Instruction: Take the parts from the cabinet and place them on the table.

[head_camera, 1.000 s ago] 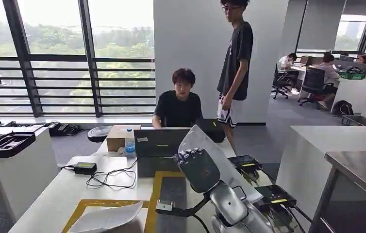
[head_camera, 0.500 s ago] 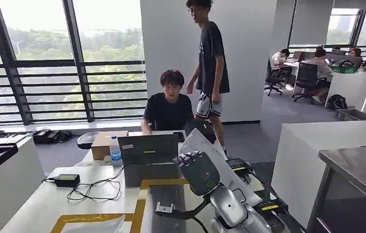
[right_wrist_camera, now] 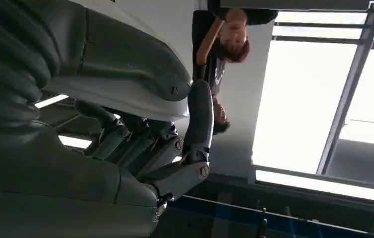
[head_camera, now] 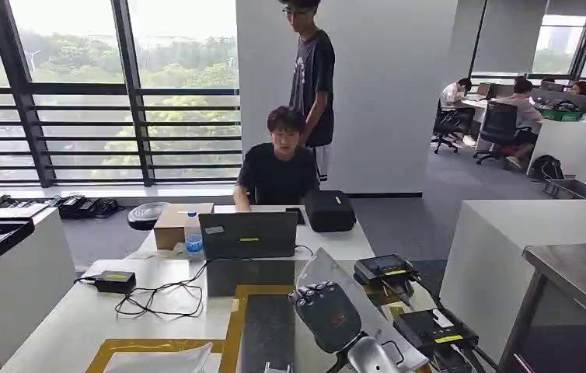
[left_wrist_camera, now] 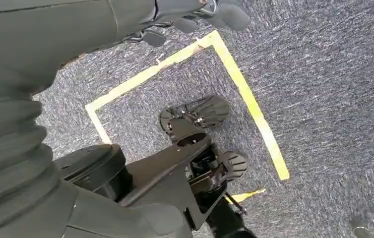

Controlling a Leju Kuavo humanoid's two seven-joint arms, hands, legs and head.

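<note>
while right hand [head_camera: 327, 315] fingers [right_wrist_camera: 198, 119] grip smooth curved grey part [head_camera: 350, 294], left hand [left_wrist_camera: 195, 12] fingers curl closed.

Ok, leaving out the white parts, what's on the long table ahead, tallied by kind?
Laptop: 1
Water bottle: 1
Cardboard box: 1
Black case: 1
Power adapter: 1
Black units with yellow labels: 2
Total: 7
</note>
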